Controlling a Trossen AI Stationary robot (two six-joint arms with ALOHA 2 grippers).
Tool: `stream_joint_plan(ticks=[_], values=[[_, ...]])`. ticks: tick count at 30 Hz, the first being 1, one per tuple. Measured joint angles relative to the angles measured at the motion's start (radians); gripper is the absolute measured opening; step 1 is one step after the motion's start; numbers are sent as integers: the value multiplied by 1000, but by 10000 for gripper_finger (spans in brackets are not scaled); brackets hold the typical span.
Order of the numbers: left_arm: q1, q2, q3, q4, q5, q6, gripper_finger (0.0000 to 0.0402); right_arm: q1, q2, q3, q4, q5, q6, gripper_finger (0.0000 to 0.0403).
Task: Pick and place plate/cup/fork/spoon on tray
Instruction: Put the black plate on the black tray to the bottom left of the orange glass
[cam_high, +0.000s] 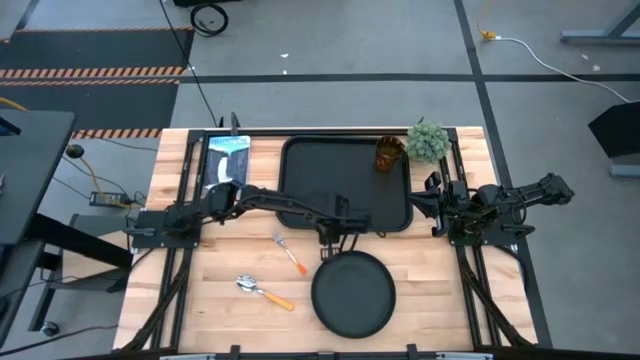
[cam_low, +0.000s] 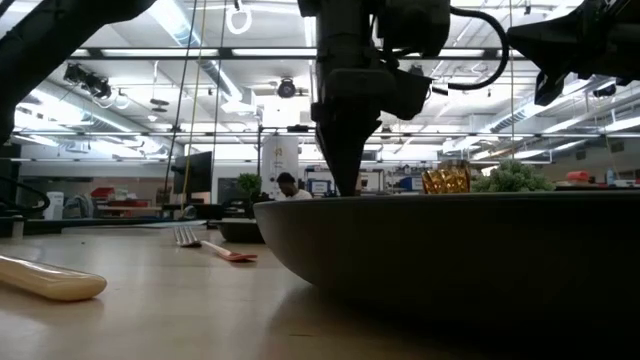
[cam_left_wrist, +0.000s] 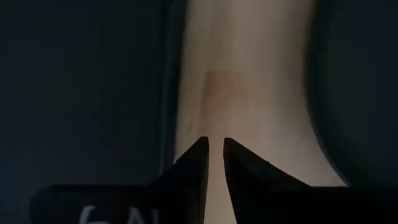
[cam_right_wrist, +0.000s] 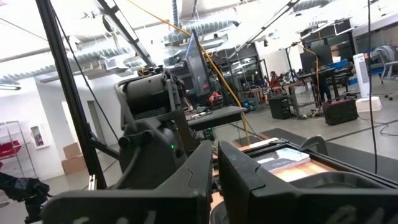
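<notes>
From above I'm seeing the left gripper (cam_high: 338, 243) hovering between the tray (cam_high: 300, 160) and the plate (cam_high: 353, 293), the low view is showing the plate (cam_low: 450, 250) looming close, and the left wrist is showing my fingers (cam_left_wrist: 193, 165) nearly pressed together, gripping nothing.

Grey concrete floor (cam_high: 400, 40) — striped hazard mat (cam_high: 90, 72), bright ceiling lights (cam_low: 180, 20).

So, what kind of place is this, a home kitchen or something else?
Probably a robotics lab or workshop, not a kitchen. The wooden table stands on a bare grey floor with hazard stripes, and the right wrist view shows exposed ceiling ducts and benches with monitors.
</notes>
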Motion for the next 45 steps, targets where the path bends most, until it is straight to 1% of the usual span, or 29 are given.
stream_joint_plan(ticks=[2, 7, 12, 16, 19, 23, 26, 28, 32, 35, 38, 40, 45], values=[[-5, 0, 0, -3, -19, -31, 61, 0, 0, 0, 0, 0, 0, 34], [-10, 0, 0, 36, -21, -104, 77, 0, 0, 0, 0, 0, 0, 34], [-20, 0, 0, 85, -17, -120, 91, 0, 0, 0, 0, 0, 0, 34], [-40, 0, 0, 113, -17, -35, 87, 0, 0, 0, 0, -1, 0, 34], [-53, 0, 0, 133, -12, -29, 79, 0, 0, 0, 0, -1, 0, 34], [-71, -15, -1, 102, -6, 10, 68, 0, 0, 0, 0, -1, 0, 34], [-86, -43, -1, 52, -1, 126, 55, 0, 0, 0, 1, -1, 0, 34], [-97, -62, -5, 28, 24, 215, 46, 0, 0, 0, 2, -2, 0, 34], [-120, -107, -80, 90, 91, 291, 27, 0, 0, 0, 7, -2, 0, 34], [-137, -141, -170, 134, 97, 291, 13, 0, 0, 0, 9, -1, 0, 34], [-146, -185, -259, 187, 97, 253, 6, 0, 0, 0, 11, -2, 0, 34], [-147, -230, -325, 257, 97, 218, 5, 0, 0, 0, 13, -3, 0, 34], [-147, -334, -513, 434, 96, 90, 18, 0, 0, 0, 12, -3, 0, 34]])
